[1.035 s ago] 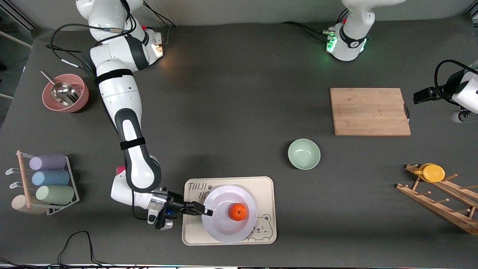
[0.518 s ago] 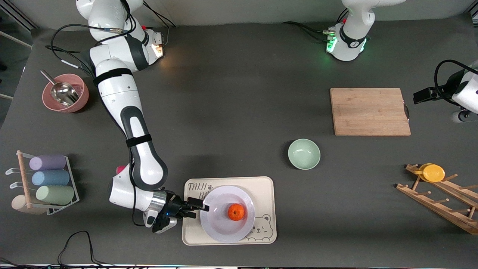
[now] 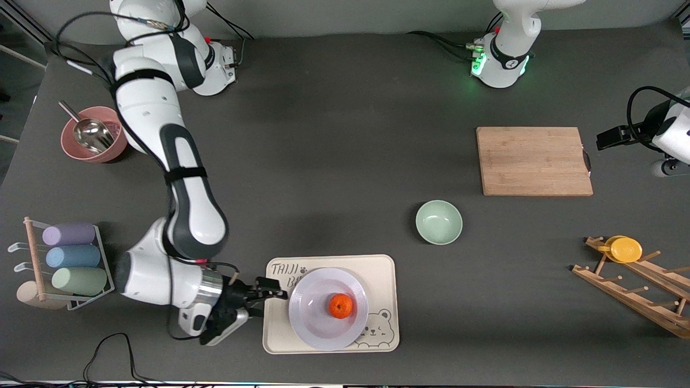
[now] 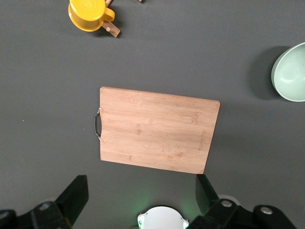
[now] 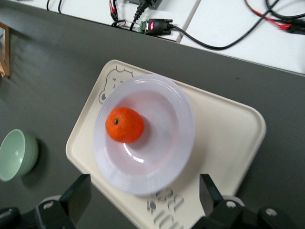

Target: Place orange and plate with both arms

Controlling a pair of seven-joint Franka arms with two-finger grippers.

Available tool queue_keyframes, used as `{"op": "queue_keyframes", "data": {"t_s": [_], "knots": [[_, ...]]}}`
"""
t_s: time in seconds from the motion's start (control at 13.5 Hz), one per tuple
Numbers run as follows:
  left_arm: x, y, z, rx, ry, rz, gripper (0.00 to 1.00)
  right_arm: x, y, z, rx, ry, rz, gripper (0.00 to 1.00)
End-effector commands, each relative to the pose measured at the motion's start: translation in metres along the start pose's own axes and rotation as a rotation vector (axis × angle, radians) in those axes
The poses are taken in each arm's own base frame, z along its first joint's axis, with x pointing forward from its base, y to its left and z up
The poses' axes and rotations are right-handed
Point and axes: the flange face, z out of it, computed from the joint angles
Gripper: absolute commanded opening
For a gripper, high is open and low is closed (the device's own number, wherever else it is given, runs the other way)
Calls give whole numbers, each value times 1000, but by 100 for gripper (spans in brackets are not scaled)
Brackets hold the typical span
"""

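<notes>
A: Where is the orange (image 3: 341,305)?

B: It sits in the plate (image 3: 310,323), a little off the plate's middle toward the left arm's end of the table. Nothing is touching it.

A: And the plate?

B: It lies flat on the cream bear tray (image 3: 384,269), covering much of it. The tray's lettering peeks out at 1 corner and the bear drawing at another. In the right wrist view the plate (image 5: 176,138) shows its ringed rim, with the orange (image 5: 124,125) resting inside.

A: Which gripper is next to it?

B: The right gripper (image 3: 268,298). It is just off the tray's edge at the right arm's end of the table, raised well above it, with its fingers spread apart and gripping nothing. There is a clear gap between the fingertips and the plate's rim.

A: The left gripper?

B: The left gripper (image 4: 140,195) waits high over the wooden cutting board (image 3: 533,160), fingers spread wide and empty. Its wrist view looks straight down on the board (image 4: 157,136).

A: What else is on the table?

B: A pale-green bowl (image 3: 439,222) between the tray and the board, a pink bowl (image 3: 110,151) with a metal scoop (image 3: 89,133), a rack of 4 pastel cups (image 3: 70,257), and a wooden rack with a yellow cup (image 3: 625,249).
</notes>
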Motion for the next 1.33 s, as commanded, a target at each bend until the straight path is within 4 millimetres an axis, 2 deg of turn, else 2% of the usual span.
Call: {"op": "queue_keyframes", "data": {"t_s": [0.0, 0.15, 0.3, 0.37, 0.44, 0.59, 0.74, 0.96, 1.11, 1.26], "knots": [[-3, 0, -2, -1, -2, 10, 100, 0, -12, -74, -92, -87, -11, 100], [-3, 1, -1, 0, -3, 10, 100, -7, -12, -120, -167, -160, -5, 100], [-3, 0, -2, 0, -4, 10, 100, -17, -15, -158, -190, -213, 76, 100], [-3, 1, -1, 0, -7, 10, 100, -23, -19, -185, -241, -243, 107, 100], [-5, 0, -1, 0, -8, 10, 100, -31, -25, -201, -285, -292, 135, 100], [-8, 0, 1, 0, -8, 12, 100, -44, -49, -236, -369, -318, 239, 100], [-16, 0, -2, -1, -2, 11, 100, -75, -50, -263, -408, -352, 326, 100], [-28, -2, -4, -3, 24, 10, 100, -117, -56, -295, -430, -368, 385, 100], [-40, -3, -2, -4, 41, 12, 100, -151, -73, -303, -425, -352, 482, 100], [-60, -3, 4, -7, 68, 13, 100, -192, -85, -301, -444, -301, 470, 100]]}}
